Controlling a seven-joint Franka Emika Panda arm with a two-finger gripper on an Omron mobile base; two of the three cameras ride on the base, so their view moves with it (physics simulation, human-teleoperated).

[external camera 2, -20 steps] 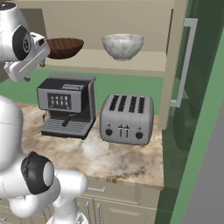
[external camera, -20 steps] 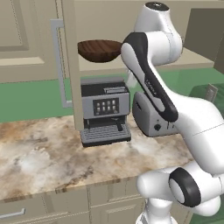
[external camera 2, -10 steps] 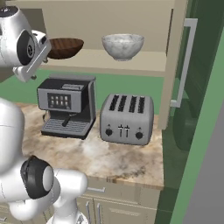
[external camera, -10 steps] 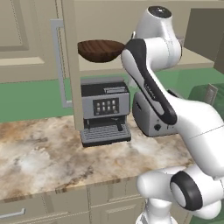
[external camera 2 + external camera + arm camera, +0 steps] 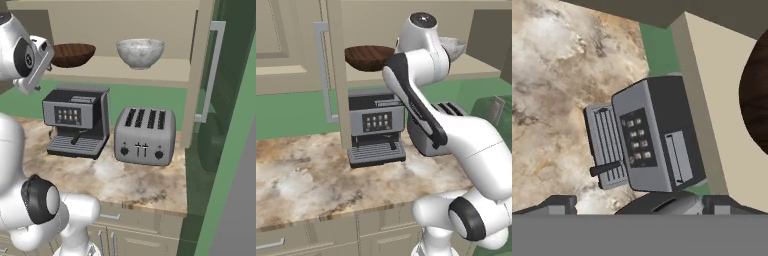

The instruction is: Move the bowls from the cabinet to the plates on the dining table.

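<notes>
two bowls, one coffee machine, one toaster

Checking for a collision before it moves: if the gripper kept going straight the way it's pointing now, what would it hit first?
Most likely the coffee machine: it sits centred ahead of the open gripper. The brown bowl lies off to one side. Depth is hard to judge.

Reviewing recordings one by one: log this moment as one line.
phase: approach | gripper: open, empty | brown bowl: on cabinet shelf | grey bowl: on shelf | below: coffee machine, toaster
</notes>
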